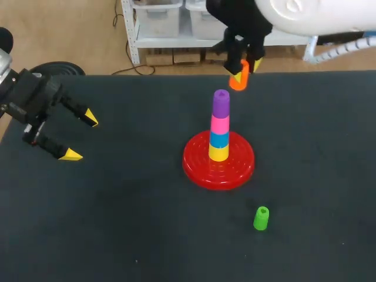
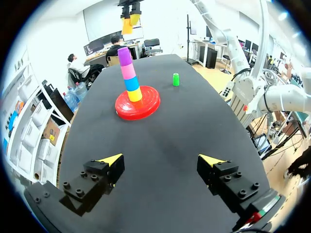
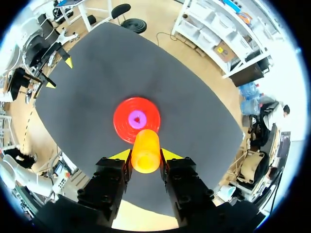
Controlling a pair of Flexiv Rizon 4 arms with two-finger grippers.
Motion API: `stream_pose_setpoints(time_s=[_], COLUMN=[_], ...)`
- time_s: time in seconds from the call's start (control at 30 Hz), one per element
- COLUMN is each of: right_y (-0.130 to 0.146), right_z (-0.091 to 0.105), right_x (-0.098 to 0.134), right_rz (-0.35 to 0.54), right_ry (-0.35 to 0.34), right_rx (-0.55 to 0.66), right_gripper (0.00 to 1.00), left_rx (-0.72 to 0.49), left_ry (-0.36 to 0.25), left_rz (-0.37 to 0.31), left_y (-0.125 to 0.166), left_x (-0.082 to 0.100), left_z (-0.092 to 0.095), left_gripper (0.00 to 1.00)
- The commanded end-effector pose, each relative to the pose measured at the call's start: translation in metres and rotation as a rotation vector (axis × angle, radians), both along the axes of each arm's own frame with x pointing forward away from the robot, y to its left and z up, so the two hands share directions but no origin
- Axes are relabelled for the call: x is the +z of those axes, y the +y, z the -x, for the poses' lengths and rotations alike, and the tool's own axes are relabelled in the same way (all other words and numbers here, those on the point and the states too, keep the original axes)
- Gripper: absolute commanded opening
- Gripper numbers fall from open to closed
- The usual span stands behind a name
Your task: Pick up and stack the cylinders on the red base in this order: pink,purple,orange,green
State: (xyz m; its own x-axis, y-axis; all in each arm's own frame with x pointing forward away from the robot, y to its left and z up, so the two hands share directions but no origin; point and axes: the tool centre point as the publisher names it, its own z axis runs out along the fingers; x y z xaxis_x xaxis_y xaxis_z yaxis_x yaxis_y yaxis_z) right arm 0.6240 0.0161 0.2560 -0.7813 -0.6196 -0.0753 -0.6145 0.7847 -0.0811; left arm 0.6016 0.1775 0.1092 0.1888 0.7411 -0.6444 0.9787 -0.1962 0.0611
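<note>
- At frame centre, on red base (image 1: 200, 165): pink cylinder (image 1: 220, 124), purple cylinder (image 1: 221, 103) done.
- Upper centre: right gripper (image 1: 244, 69) grasping orange cylinder (image 1: 238, 82).
- Lower right: green cylinder (image 1: 261, 218) pending.
- Left: left gripper (image 1: 82, 137) released.

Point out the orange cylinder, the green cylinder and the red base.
orange cylinder (image 3: 146, 151), right wrist view, middle of its side.
green cylinder (image 1: 261, 219), head view, its side wall.
red base (image 1: 197, 167), head view, bare rim.

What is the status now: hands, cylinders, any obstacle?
Right hand shut on orange cylinder, raised near the stack. Left hand open, empty. Purple cylinder on top; green cylinder alone on table. Path clear.
</note>
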Motion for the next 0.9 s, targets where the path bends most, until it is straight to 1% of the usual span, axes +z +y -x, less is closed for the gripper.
stream_pose_setpoints(time_s=[0.03,0.13,0.37,0.63,0.9], right_y=[0.015,0.021,0.025,0.021,0.018], right_z=[-0.012,-0.016,-0.026,-0.038,-0.042], right_x=[-0.004,-0.009,-0.017,-0.021,-0.033], right_rz=[0.048,0.051,0.059,0.055,0.048], right_ry=[0.065,0.085,0.124,0.155,0.188], right_rx=[0.004,0.015,0.018,0.008,-0.001], right_gripper=[0.00,0.00,0.00,0.00,0.00], left_rx=[0.000,0.000,0.000,0.000,0.000], left_ry=[-0.002,-0.002,-0.002,-0.002,-0.002], left_rz=[0.001,0.001,0.001,0.001,0.001], left_y=[0.000,0.000,0.000,0.000,0.000], left_x=[-0.001,-0.001,-0.001,-0.001,-0.001], left_z=[0.000,0.000,0.000,0.000,0.000], left_gripper=[1.00,1.00,1.00,1.00,1.00])
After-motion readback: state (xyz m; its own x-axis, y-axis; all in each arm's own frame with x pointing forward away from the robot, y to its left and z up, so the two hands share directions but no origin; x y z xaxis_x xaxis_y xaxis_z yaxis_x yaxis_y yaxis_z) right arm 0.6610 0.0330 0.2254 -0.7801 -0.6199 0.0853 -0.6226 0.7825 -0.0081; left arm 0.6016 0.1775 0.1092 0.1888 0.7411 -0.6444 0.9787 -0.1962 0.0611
